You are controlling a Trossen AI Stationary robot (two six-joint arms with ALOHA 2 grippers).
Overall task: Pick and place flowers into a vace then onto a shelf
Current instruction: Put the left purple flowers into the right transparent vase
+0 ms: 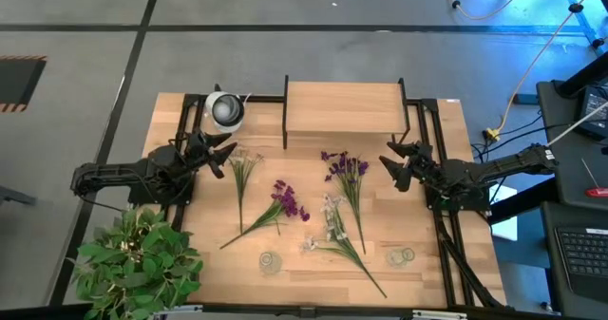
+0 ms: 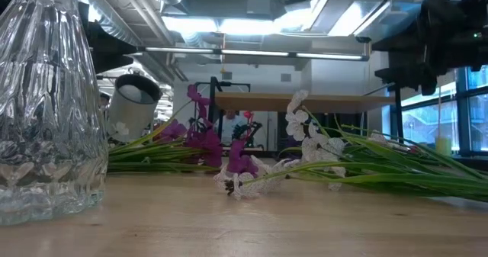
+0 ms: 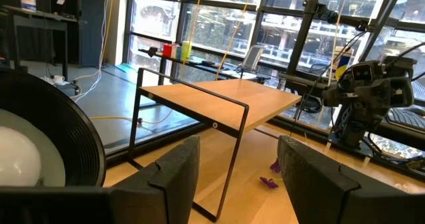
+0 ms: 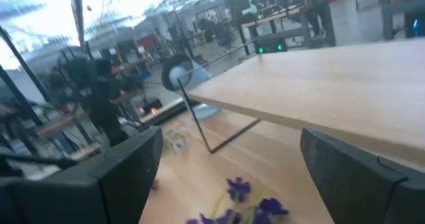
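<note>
Your left gripper sat at the counter's left edge, near the back, with its jaws partly open and nothing between them; from its wrist camera the two dark fingers stood apart, framing the shelf ahead. Your right gripper mirrored it on the counter's right side, jaws wide open and likewise empty, its fingers parted in its own wrist view with purple blossoms showing on the wood between them. The shelf stood at the back centre of the counter, a light-wood board on a thin black frame, and it carried nothing. The flowers all lay flat on the counter between your two arms: a white-blossomed stem just beside your left gripper, a magenta one near the middle, a purple bunch closer to your right gripper, and a pale white spray towards the front with its long stem running to the front right. Neither gripper touched any of them. A clear glass vase stood near the counter's front edge, filling the left of the low view, and a second clear glass piece sat at the front right. A round white-and-dark lamp-like object rested at the back left beside the shelf frame, and a leafy potted plant occupied the front left corner.
</note>
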